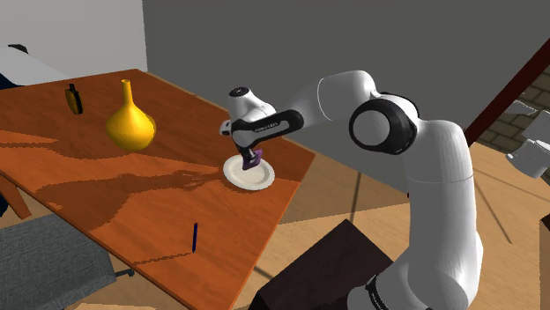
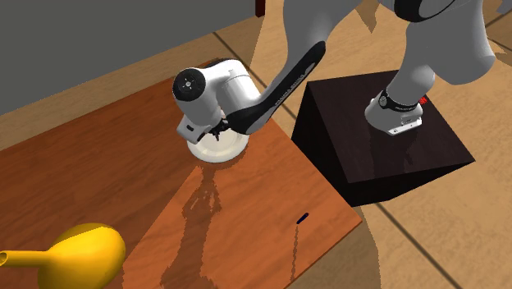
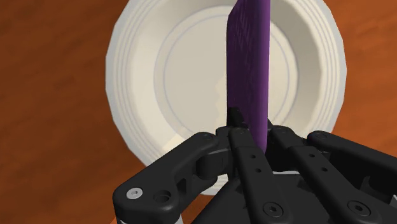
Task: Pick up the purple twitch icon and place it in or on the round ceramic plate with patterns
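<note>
Black hand [image 3: 252, 131] clasps purple icon [image 3: 249, 63] over white plate [image 3: 137, 76]; contact unclear.

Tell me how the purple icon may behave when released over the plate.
The purple icon is a thin slab held on edge by the hand, so it will likely tip flat. It looks straight, so probably stiff. The white plate seems smooth; it might slide a little.

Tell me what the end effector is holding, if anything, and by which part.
The end effector clasps the purple icon by its end nearest the hand; the rest juts out above the white plate.
</note>
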Robot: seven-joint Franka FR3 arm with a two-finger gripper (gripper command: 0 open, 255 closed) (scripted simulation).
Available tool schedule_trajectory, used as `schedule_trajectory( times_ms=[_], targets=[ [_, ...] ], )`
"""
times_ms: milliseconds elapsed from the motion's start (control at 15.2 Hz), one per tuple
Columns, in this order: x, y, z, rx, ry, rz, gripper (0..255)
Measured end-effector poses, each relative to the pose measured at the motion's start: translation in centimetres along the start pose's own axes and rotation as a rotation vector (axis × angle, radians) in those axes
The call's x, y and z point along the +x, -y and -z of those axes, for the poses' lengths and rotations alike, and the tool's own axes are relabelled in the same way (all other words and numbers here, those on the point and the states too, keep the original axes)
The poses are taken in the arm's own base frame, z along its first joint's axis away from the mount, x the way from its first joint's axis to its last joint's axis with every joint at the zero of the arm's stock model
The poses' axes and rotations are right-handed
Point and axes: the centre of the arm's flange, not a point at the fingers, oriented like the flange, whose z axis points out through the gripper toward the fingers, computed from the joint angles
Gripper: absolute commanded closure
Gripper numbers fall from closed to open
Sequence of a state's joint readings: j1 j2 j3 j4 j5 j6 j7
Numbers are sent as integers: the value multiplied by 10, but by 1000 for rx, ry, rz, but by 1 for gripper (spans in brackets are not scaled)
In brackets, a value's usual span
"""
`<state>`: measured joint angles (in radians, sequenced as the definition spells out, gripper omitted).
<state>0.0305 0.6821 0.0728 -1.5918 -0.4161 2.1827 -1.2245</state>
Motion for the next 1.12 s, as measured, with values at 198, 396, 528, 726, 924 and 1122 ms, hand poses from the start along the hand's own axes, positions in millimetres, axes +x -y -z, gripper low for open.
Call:
schedule_trajectory(
  times_ms=[198, 396, 528, 726, 924, 1122],
  targets=[
    [3, 0, -10, 0, 0, 0, 255],
    [3, 0, -11, 0, 0, 0, 255],
    [3, 0, -11, 0, 0, 0, 0],
    [3, 0, -11, 0, 0, 0, 0],
    [3, 0, -11, 0, 0, 0, 0],
    [4, 1, 19, -1, 0, 0, 0]
  ],
)
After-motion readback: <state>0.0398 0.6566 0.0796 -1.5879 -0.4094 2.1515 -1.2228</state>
